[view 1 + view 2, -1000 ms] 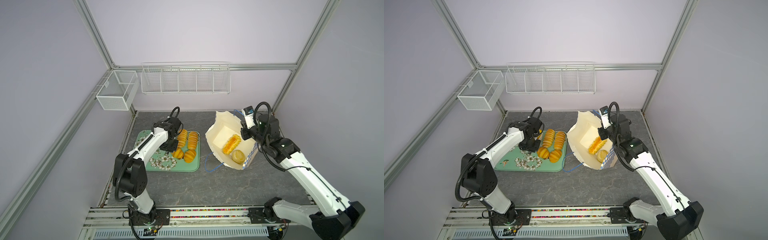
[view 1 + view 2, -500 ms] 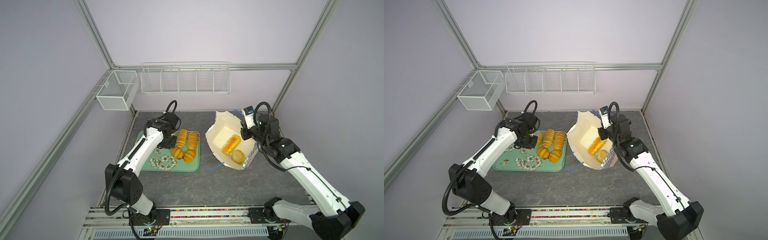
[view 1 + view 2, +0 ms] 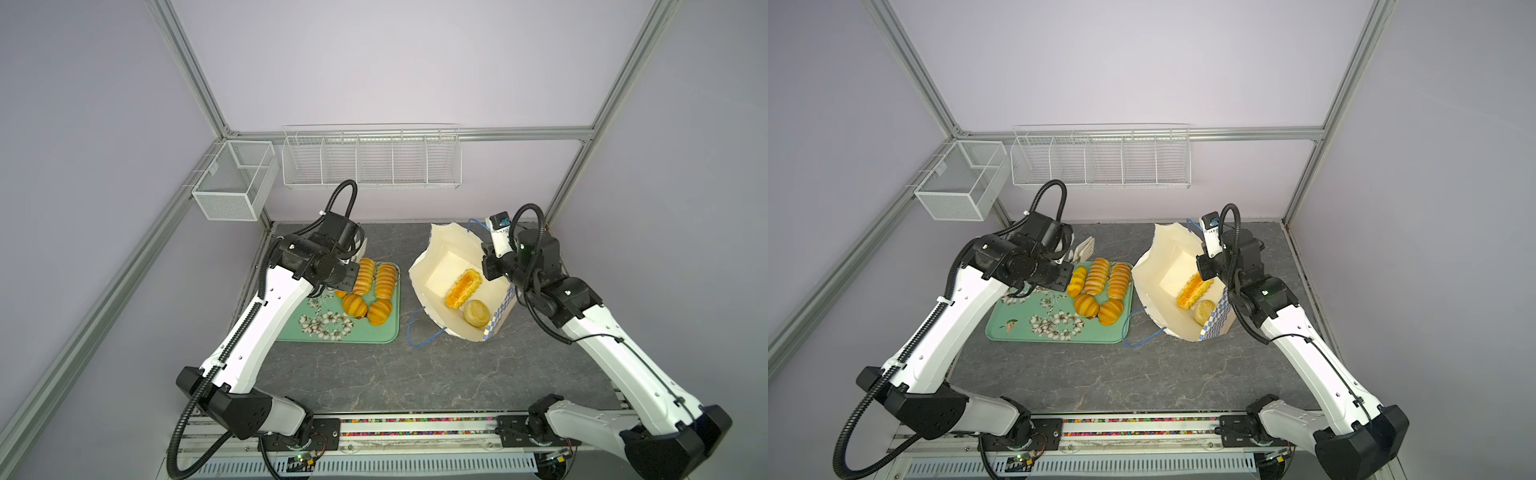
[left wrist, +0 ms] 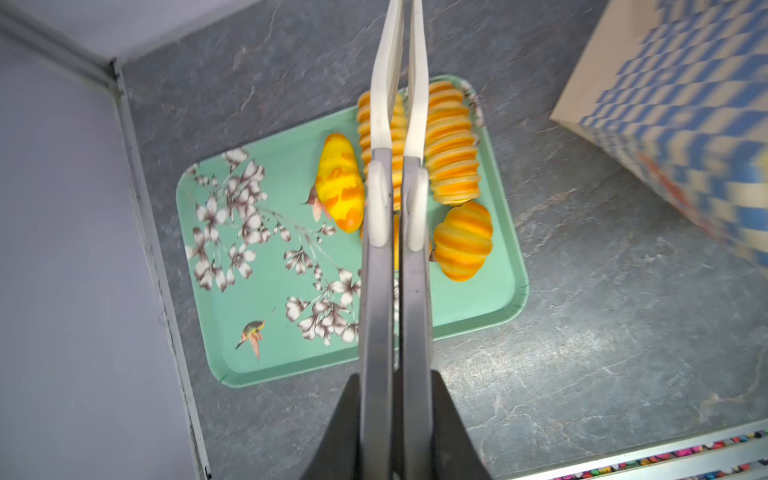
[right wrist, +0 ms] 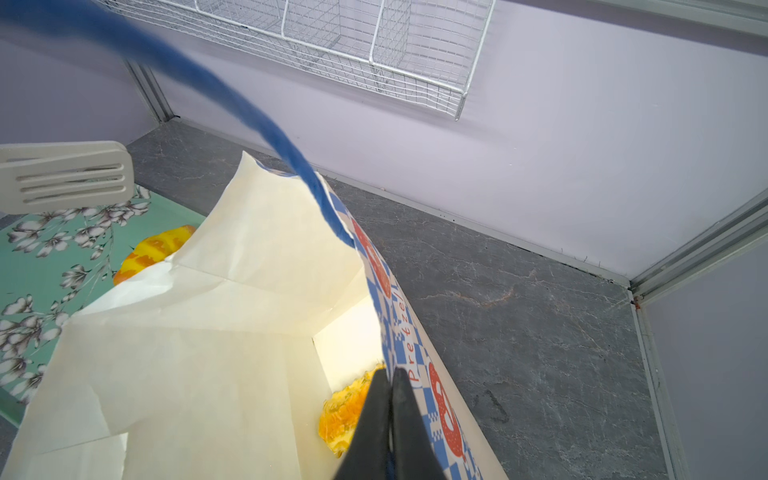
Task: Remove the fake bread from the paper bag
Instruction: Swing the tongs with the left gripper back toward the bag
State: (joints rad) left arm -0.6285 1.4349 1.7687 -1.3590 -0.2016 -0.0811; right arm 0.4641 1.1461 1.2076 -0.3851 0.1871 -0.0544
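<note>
The paper bag (image 3: 432,266) (image 3: 1163,257) leans open on the right of the table, and its checkered band (image 4: 685,83) shows in the left wrist view. Inside lie two pieces of fake bread, a ribbed loaf (image 3: 462,288) (image 5: 345,411) and a pale round bun (image 3: 476,312) (image 3: 1203,311). My right gripper (image 3: 488,266) (image 5: 388,374) is shut on the bag's far rim. Several more breads (image 3: 365,276) (image 4: 453,141) sit on the green flowered tray (image 3: 328,332) (image 4: 257,316). My left gripper (image 3: 360,245) (image 4: 402,50), with long white blades, hangs shut and empty above the tray.
A blue cord handle (image 3: 419,332) trails from the bag onto the table beside the tray. A wire rack (image 3: 372,160) hangs on the back wall and a mesh box (image 3: 235,183) on the left frame. The front rail (image 3: 415,426) borders the table.
My left gripper rose from the breads on the tray, drew back toward the rear left, and its blades closed. The right arm and the bag stayed still.
</note>
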